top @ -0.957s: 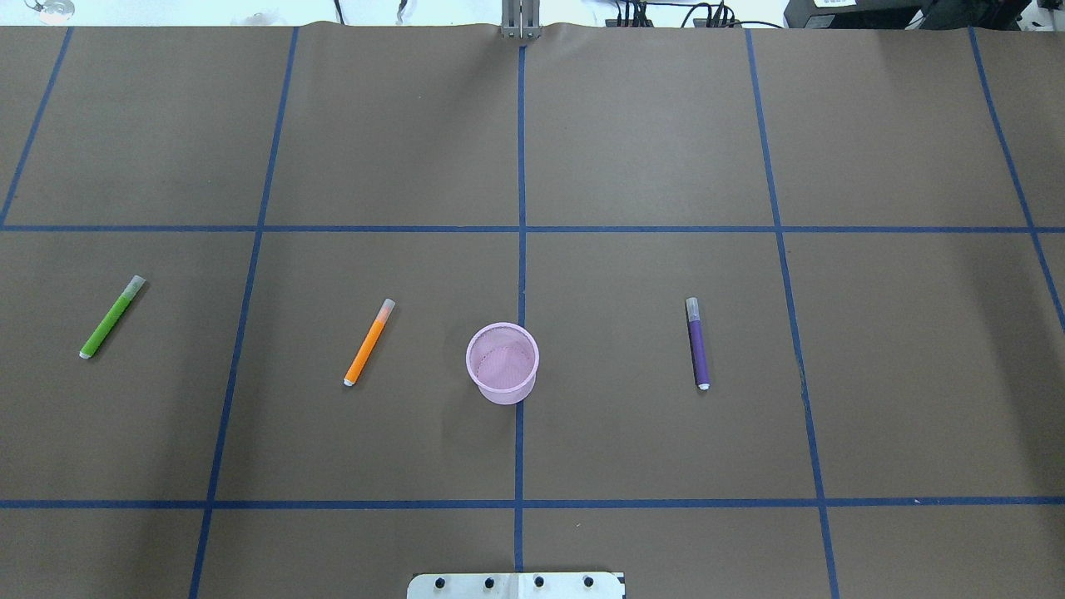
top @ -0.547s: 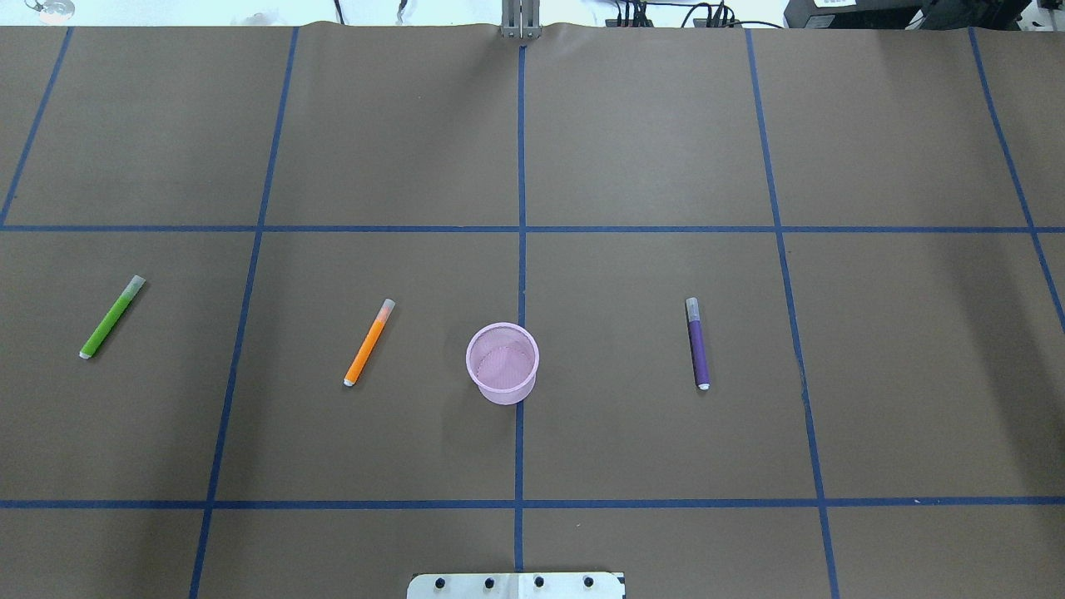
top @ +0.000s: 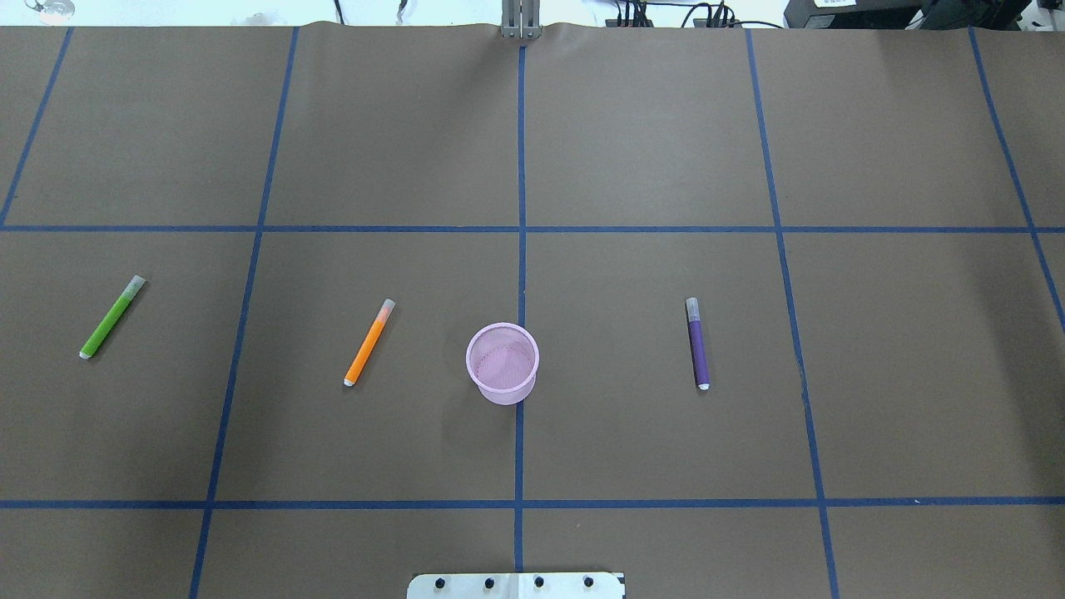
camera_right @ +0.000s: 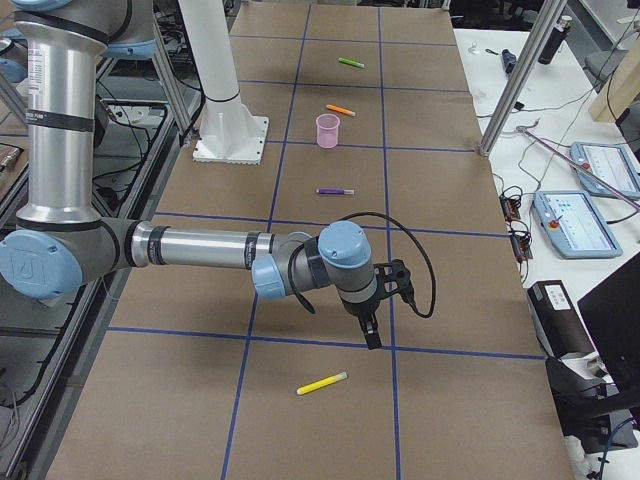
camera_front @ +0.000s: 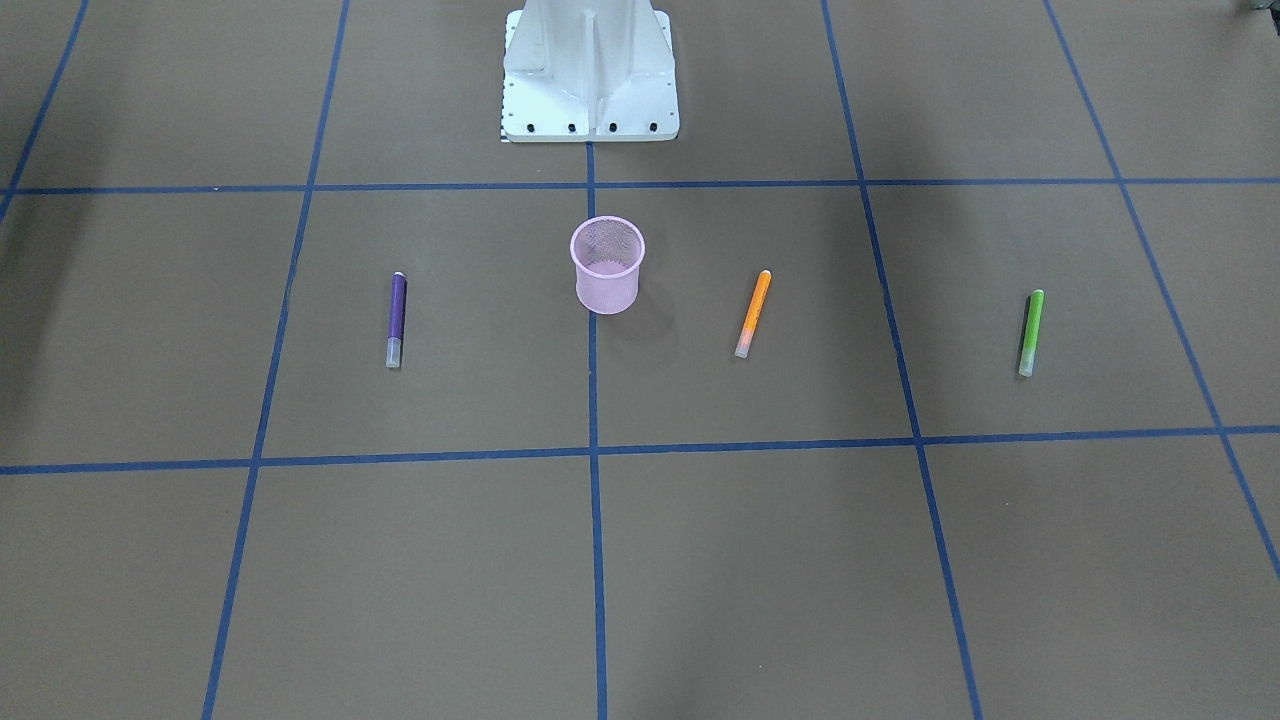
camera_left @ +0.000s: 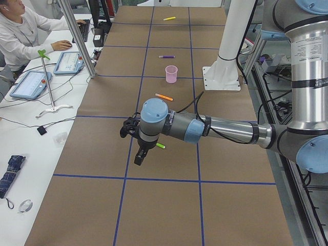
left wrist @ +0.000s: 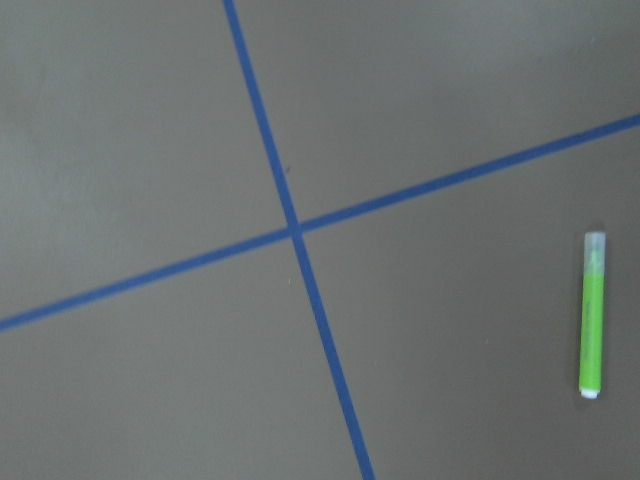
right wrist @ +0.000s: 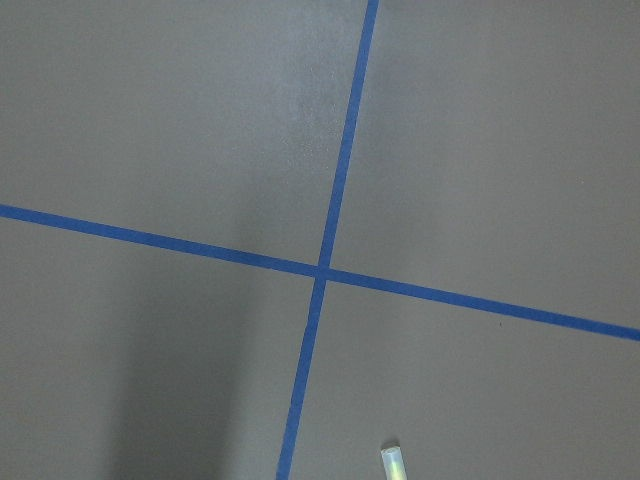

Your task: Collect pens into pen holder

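The pink mesh pen holder (top: pixel 502 363) stands upright at the table's middle, also in the front view (camera_front: pixel 607 266). The orange pen (top: pixel 369 343) lies left of it, the green pen (top: pixel 112 317) far left, the purple pen (top: pixel 697 343) right. The yellow pen (camera_right: pixel 322 383) lies at the table's right end; its cap shows in the right wrist view (right wrist: pixel 392 464). My left gripper (camera_left: pixel 137 158) hovers beside the green pen (left wrist: pixel 592 315). My right gripper (camera_right: pixel 372 335) hovers near the yellow pen. Whether either is open or shut, I cannot tell.
The robot's white base plate (camera_front: pixel 590 70) sits in front of the holder. Blue tape lines grid the brown table. An operator (camera_left: pixel 20 36) sits at a side desk with tablets beyond the far edge. A metal post (camera_right: pixel 515 80) and tablets stand beyond the far edge.
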`<state>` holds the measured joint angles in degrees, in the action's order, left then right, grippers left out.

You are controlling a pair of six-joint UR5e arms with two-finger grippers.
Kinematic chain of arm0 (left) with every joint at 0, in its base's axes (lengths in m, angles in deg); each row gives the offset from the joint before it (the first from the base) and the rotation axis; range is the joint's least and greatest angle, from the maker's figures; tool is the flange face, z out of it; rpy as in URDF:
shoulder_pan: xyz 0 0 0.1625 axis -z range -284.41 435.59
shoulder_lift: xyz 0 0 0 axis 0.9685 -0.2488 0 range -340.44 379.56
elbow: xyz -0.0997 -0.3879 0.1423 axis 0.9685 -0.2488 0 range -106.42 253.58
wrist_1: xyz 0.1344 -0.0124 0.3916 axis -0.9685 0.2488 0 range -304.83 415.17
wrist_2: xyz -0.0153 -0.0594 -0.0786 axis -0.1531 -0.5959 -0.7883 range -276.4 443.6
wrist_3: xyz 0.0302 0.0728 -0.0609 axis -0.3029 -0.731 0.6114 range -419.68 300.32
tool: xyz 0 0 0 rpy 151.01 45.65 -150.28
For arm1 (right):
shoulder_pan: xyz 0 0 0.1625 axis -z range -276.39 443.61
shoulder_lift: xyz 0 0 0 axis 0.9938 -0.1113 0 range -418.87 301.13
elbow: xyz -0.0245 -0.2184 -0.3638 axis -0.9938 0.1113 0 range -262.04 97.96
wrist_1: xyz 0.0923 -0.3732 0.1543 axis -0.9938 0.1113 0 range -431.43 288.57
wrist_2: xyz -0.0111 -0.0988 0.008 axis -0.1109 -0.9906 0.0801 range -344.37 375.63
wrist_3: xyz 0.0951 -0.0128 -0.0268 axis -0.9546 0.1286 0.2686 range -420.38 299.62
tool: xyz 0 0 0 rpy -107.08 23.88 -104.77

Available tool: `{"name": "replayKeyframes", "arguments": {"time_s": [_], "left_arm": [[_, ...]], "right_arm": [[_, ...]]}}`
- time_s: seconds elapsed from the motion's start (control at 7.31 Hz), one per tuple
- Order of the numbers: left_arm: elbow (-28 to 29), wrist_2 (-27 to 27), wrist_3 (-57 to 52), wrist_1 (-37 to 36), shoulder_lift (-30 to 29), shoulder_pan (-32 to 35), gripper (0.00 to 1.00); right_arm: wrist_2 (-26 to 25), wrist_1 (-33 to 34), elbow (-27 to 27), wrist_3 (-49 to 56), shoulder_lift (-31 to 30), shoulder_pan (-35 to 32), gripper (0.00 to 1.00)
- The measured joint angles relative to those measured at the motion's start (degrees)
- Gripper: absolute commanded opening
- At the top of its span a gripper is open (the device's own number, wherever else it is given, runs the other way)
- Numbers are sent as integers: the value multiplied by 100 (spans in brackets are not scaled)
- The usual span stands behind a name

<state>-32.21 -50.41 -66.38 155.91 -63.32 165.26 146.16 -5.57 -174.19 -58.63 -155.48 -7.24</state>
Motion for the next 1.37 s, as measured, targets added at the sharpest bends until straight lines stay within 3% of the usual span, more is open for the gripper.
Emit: {"name": "replayKeyframes", "arguments": {"time_s": [0.27,0.68,1.37], "left_arm": [[-3,-23,-6,74,-55,-1,100],[-38,-36,-18,124,-42,6,100],[-29,-38,-22,295,2,7,100]], "right_arm": [[143,-1067,1062,-20,-119,105,98],[-96,-1395,1663,-63,-236,620,96],[-322,-1409,1971,-110,-170,1159,55]]}}
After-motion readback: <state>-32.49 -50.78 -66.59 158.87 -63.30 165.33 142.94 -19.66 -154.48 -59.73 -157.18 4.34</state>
